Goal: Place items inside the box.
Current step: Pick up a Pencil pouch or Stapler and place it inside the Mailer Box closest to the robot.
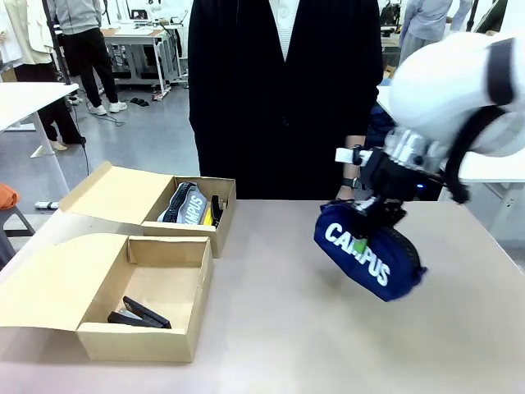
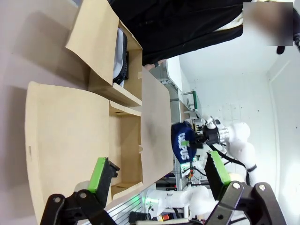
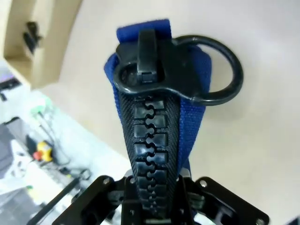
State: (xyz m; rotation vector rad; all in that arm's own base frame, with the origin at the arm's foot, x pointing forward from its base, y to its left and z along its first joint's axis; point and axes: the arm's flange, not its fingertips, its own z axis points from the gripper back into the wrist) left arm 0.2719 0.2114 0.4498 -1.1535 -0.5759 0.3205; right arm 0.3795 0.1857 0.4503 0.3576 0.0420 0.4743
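My right gripper [image 1: 362,234] is shut on the zipper edge of the navy pencil case [image 1: 369,256] lettered "CAMPUS", holding it tilted over the right half of the table. In the right wrist view the gripper [image 3: 153,190] clamps the black zip of the navy case [image 3: 154,117]. The far cardboard box [image 1: 123,193] holds a grey pencil case [image 1: 184,203] and a yellow utility knife [image 1: 207,217]. A black stapler [image 1: 139,313] lies in the near box [image 1: 176,324]. My left gripper [image 2: 158,171] hangs open off to the side of the boxes, holding nothing; the navy case [image 2: 182,143] shows far off.
A person in a black coat [image 1: 283,98] stands at the table's far edge, one hand [image 1: 348,192] just behind my right gripper. Both boxes have their lids folded open to the left. Bare tabletop [image 1: 279,312] lies between the boxes and the navy case.
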